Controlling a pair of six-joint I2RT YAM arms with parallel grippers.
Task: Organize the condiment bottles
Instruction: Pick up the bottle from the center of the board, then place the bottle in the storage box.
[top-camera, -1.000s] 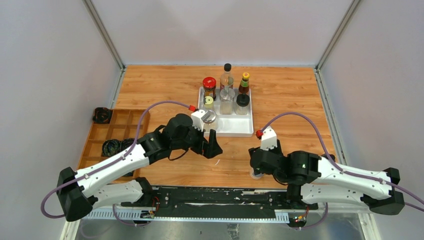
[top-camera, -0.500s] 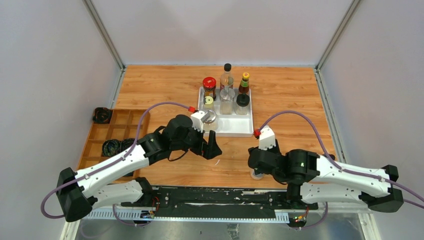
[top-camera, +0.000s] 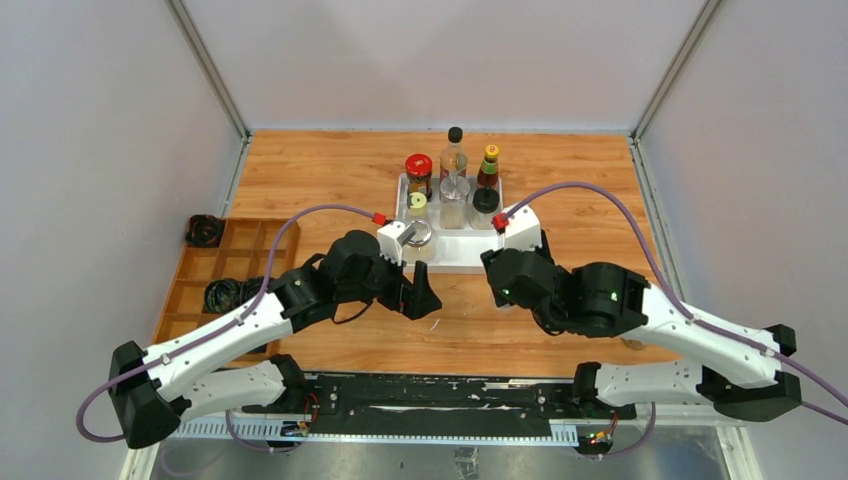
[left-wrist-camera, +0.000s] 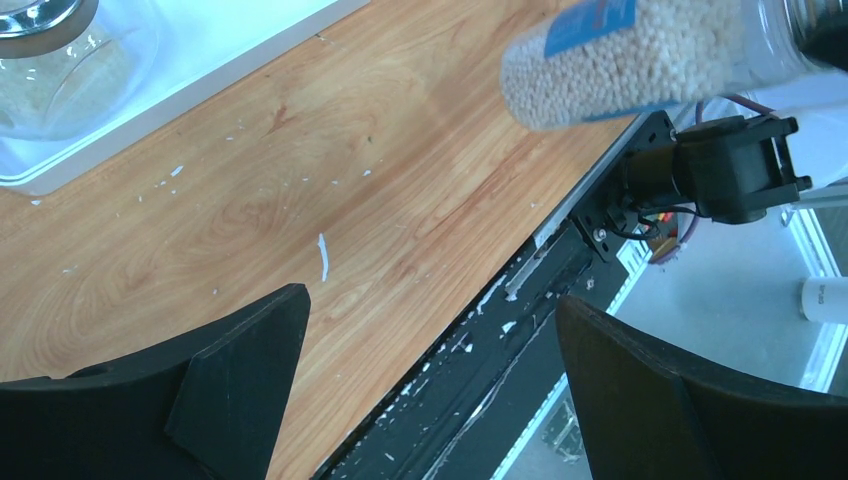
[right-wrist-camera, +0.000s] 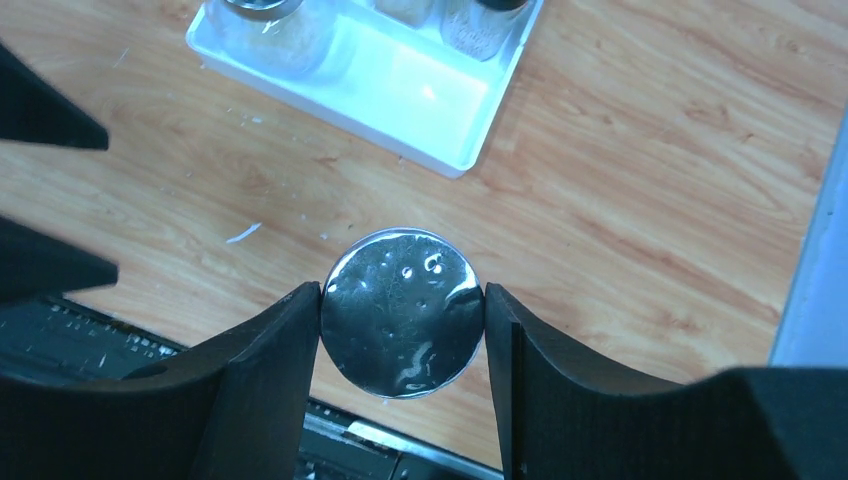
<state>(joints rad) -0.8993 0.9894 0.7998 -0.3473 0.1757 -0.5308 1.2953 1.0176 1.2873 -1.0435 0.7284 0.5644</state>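
pinching a bead jar (right-wrist-camera: 402, 312) by its round silver cap with the right claw (right-wrist-camera: 402, 300), 1 black finger (right-wrist-camera: 265, 385) pressed against each side of the cap. shown from the left wrist as a clear body packed with small pale beads under a blue label, tilted, its bottom off the wood. held over the bare wooden table (top-camera: 570, 180), just in front of the near right corner of the white tray (right-wrist-camera: 420, 85).

holding the left claw (left-wrist-camera: 430, 310) spread wide, with nothing between its fingers, well above the wood by the tray's near left corner and close beside the right claw. below it, white flecks (left-wrist-camera: 322, 258) scattered across the boards.

inside the tray, 7 bottles and jars standing upright. at the back, a red-capped jar (top-camera: 419, 168), a tall clear bottle (top-camera: 455, 148) with a black cap, and a dark bottle (top-camera: 489, 166) with a yellow and green top. in the middle row, a small yellow-capped jar (top-camera: 417, 203), a clear glass jar (top-camera: 453, 207) and a black-capped jar (top-camera: 485, 203). nearest, at the front left, a squat glass jar (top-camera: 418, 235) with a silver lid, partly hidden behind the left wrist.

at the far left edge of the table, a wooden divider box (top-camera: 245, 262), with black coiled cables (top-camera: 224, 294) in 1 of its compartments and 1 more coil (top-camera: 204, 230) just beside its far left corner.
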